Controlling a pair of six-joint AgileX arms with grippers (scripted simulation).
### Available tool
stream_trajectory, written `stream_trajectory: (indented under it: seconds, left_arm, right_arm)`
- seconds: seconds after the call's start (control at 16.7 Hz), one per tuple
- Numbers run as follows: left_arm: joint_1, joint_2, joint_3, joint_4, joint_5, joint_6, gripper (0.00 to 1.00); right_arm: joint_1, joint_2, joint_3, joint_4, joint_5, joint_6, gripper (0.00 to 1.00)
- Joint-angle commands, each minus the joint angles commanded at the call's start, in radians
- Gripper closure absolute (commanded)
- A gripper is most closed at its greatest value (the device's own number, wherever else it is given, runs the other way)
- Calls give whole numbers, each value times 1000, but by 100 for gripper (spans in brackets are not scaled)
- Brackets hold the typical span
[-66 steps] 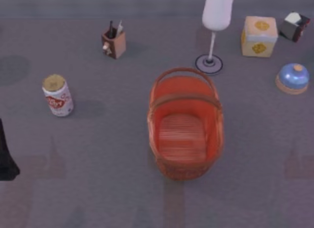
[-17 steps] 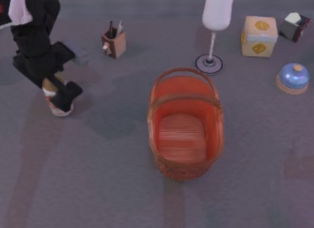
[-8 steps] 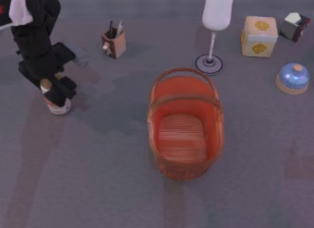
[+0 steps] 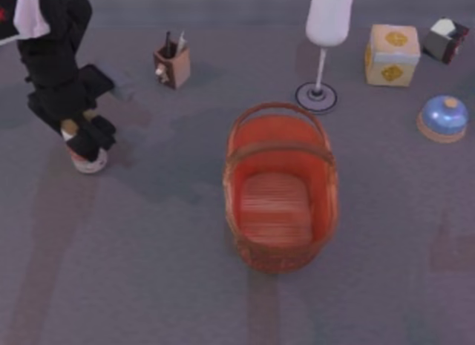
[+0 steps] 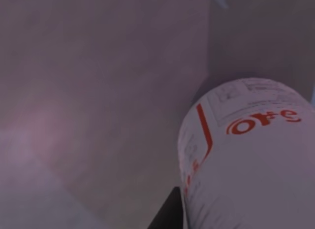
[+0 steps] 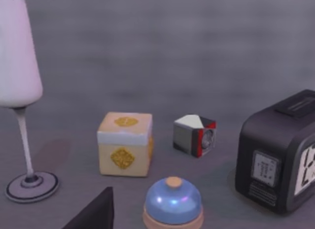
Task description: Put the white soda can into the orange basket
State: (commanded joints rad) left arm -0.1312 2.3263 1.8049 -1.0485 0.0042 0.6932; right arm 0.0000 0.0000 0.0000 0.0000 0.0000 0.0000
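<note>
Can [image 4: 88, 161] under left gripper [image 4: 87, 137] | pen holder [image 4: 172, 64] near | basket [image 4: 280, 189] apart

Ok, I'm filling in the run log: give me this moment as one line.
phase: grasp | left hand: on white soda can, top view's left | orange basket: holds nothing | right arm: not seen in top view

White soda can [image 4: 89, 161] sits well left of the orange basket [image 4: 280, 248].

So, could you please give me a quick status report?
Left gripper down on white soda can, far left. Orange basket centre, nothing between. Right arm out of top view.
</note>
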Motion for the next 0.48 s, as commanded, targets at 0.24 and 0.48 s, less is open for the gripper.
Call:
stream_trajectory:
  seconds: [0.24, 0.48]
  left_arm:
    - [0, 0, 0, 0, 0, 0, 100]
    - [-1, -4, -4, 11, 9, -2, 100]
  right_arm:
    - [0, 0, 0, 0, 0, 0, 0]
    - [0, 0, 0, 0, 0, 0, 0]
